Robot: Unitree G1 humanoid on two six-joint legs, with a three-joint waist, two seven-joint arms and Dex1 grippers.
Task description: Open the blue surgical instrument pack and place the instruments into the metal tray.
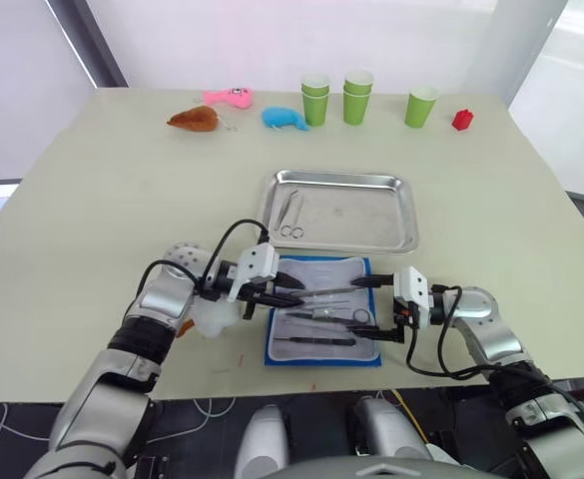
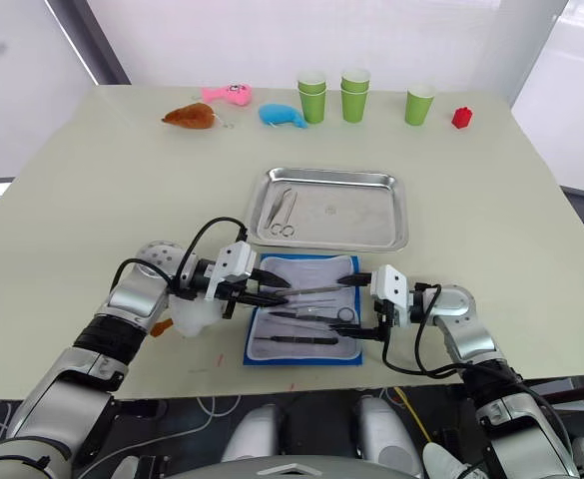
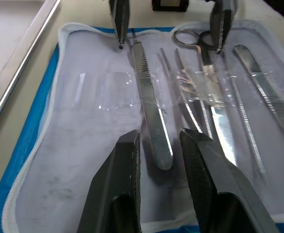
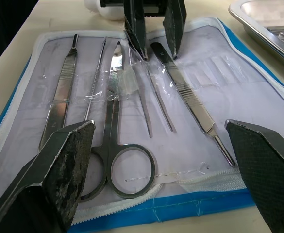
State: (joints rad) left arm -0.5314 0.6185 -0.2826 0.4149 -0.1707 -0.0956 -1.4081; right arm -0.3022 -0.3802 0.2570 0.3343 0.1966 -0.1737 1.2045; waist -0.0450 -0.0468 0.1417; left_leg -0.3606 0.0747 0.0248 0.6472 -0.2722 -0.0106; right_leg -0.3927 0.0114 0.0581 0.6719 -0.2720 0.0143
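Pack (image 1: 323, 311) lies open at the tray's (image 1: 339, 212) 6 o'clock. Left claw (image 3: 160, 145), fingers apart, straddles a scalpel handle (image 3: 150, 108); right claw (image 4: 163, 133) gapes wide.

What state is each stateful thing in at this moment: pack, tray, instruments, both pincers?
blue surgical instrument pack: unfolded flat, lining up.
instruments: several lie in the pack under clear straps.
metal tray: holds a few instruments at its left end, otherwise bare.
left pincer: open, straddling a scalpel handle, not closed on it.
right pincer: wide open above the pack.
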